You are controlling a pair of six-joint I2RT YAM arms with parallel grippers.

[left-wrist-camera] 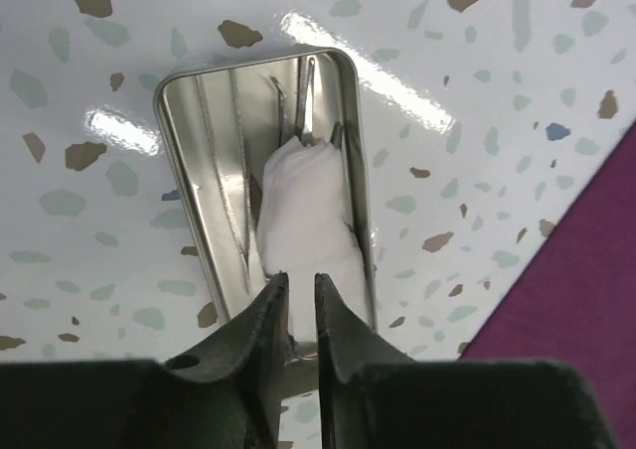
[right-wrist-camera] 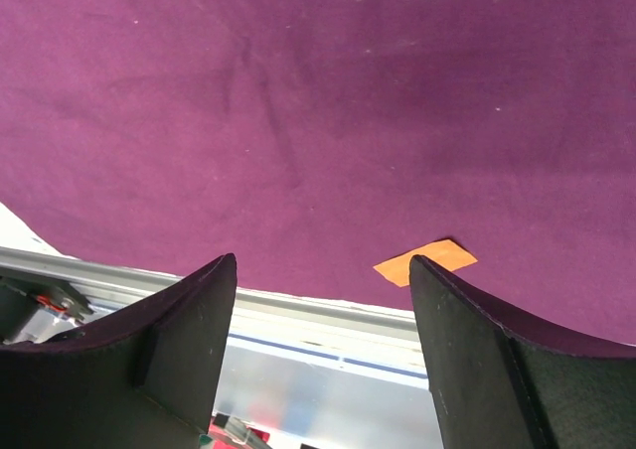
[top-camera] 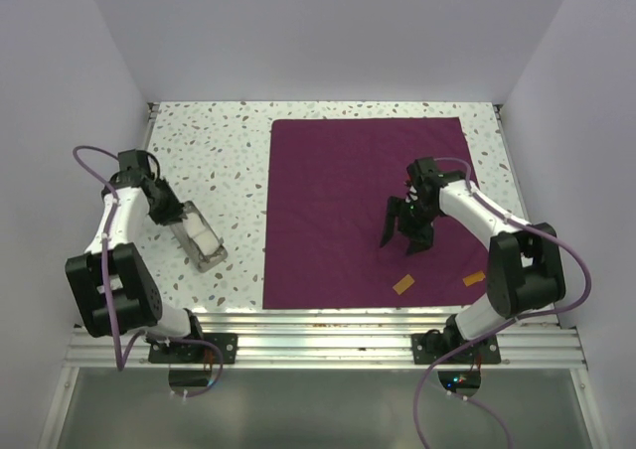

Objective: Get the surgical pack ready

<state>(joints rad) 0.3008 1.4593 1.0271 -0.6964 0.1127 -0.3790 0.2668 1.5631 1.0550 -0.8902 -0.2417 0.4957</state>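
Observation:
The small steel tray (top-camera: 187, 232) lies on the speckled table left of the dark purple cloth (top-camera: 338, 191). In the left wrist view the tray (left-wrist-camera: 189, 151) holds white gauze (left-wrist-camera: 303, 216) and thin steel instruments (left-wrist-camera: 300, 96) at its far end. My left gripper (left-wrist-camera: 298, 278) is nearly closed over the tray's near end wall; it shows in the top view (top-camera: 167, 209) at the tray's far-left end. My right gripper (top-camera: 402, 235) hangs open and empty above the cloth (right-wrist-camera: 298, 101), and shows in its wrist view (right-wrist-camera: 323, 260).
Two small orange-brown tabs (top-camera: 402, 284) (top-camera: 474, 278) lie on the cloth near its front edge; one shows in the right wrist view (right-wrist-camera: 425, 261). The metal rail (top-camera: 328, 335) runs along the table's near edge. White walls enclose the table.

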